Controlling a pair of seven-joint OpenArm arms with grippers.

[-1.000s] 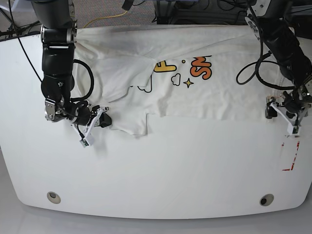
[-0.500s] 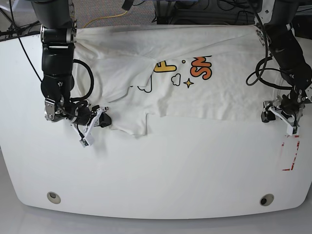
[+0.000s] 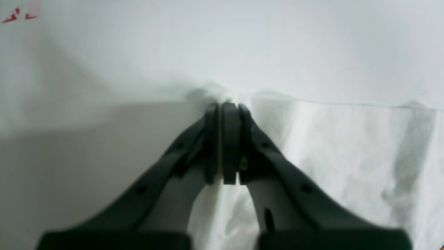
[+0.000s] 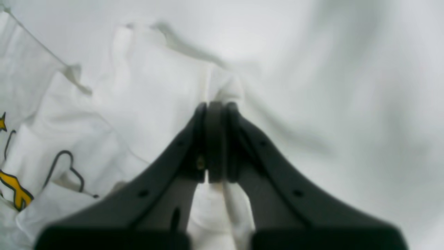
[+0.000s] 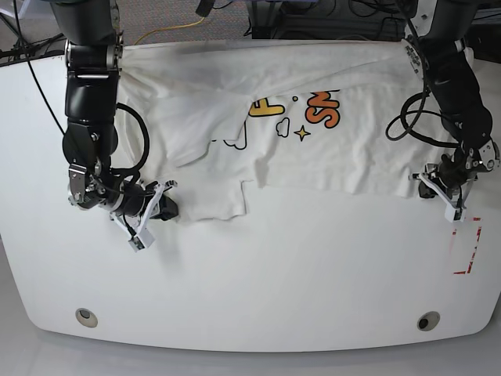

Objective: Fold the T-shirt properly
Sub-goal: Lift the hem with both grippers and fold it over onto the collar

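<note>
- White T-shirt (image 5: 352, 149) spread rumpled across the surface (image 5: 258, 290); left hand (image 3: 222, 107) and right hand (image 4: 222, 107) each pinching its near edge
- Looks like gripping before a fold; next, presumably, both lift together and carry it over

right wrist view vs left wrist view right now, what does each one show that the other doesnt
Only the right wrist view shows printing on the shirt: black outlines, part of a star and an orange-yellow shape.
Only the left wrist view shows red marks on the table.
Both show white fabric of the T-shirt closed in a dark gripper: the right gripper in one, the left gripper in the other.
</note>
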